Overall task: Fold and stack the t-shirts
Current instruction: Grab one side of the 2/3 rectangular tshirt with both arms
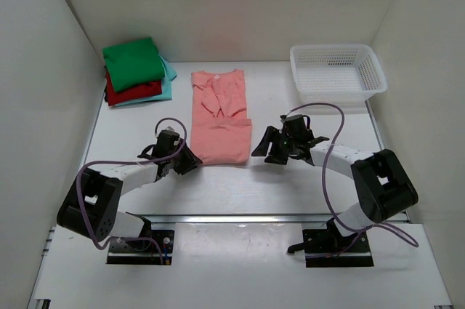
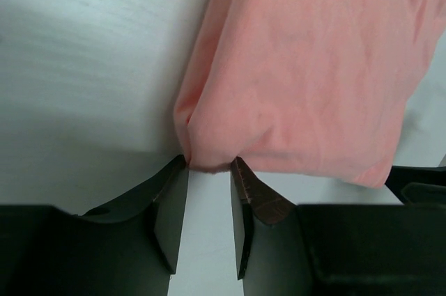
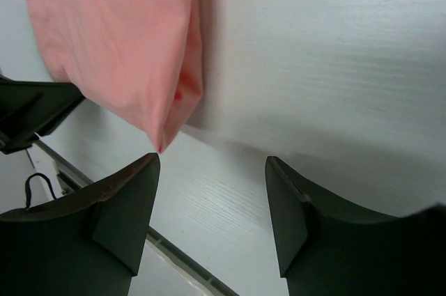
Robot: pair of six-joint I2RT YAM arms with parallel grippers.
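Observation:
A salmon-pink t-shirt point(image 1: 220, 116) lies flat mid-table, its sleeves folded in and its hem folded up to the middle. My left gripper point(image 1: 192, 161) is at the shirt's near left corner. In the left wrist view that bunched corner point(image 2: 209, 153) sits right at the tips of the left gripper point(image 2: 209, 164); its jaws stand partly open with bare table between them. My right gripper point(image 1: 259, 147) is open beside the near right corner. There the corner's point point(image 3: 162, 144) just meets the left fingertip point(image 3: 143, 170), and nothing lies between the fingers. Folded green point(image 1: 133, 62), red point(image 1: 131, 92) and light teal point(image 1: 167, 82) t-shirts are stacked at the back left.
A white plastic mesh basket point(image 1: 338, 73) stands at the back right. White walls close in the table on the left, back and right. A metal rail point(image 1: 240, 218) runs along the near edge between the arm bases.

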